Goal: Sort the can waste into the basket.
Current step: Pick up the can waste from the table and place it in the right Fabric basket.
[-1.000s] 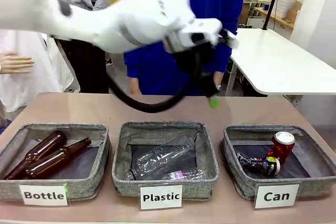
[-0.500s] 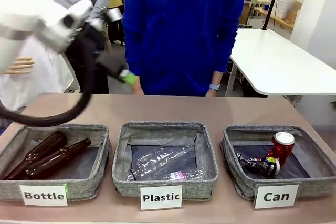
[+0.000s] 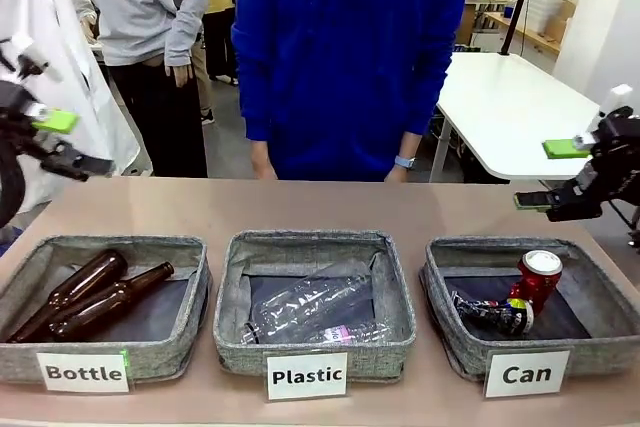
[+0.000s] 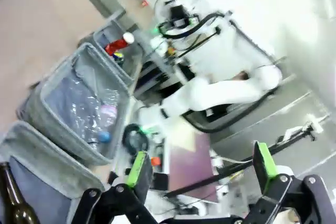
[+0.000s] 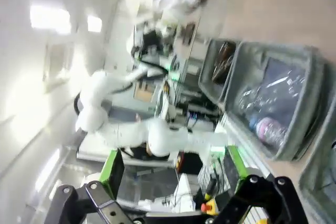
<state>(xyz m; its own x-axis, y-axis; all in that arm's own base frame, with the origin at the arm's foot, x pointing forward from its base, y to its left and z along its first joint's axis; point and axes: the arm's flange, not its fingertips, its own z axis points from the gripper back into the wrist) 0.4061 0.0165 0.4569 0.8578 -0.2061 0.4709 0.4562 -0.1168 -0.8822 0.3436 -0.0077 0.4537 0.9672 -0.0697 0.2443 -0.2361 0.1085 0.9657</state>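
Task looks done, as far as I can judge: both cans lie in the Can basket (image 3: 455, 332), and I see no can loose on the tabletop (image 3: 320, 209)

Contents:
- Can basket, on my right: red can (image 3: 536, 279) upright-ish at the back, black can (image 3: 492, 314) flattened in front of it, the two touching
- Plastic basket (image 3: 232, 317), middle: clear bottles (image 3: 315, 309)
- Bottle basket (image 3: 195, 297), on my left: two brown bottles (image 3: 95, 297) lying slantwise

Hands: my left hand (image 3: 50, 142) is open and empty, off at the left edge above the tabletop. My right hand (image 3: 555, 175) is open and empty too, hanging above and behind the Can basket. Nothing left to sort that I can see
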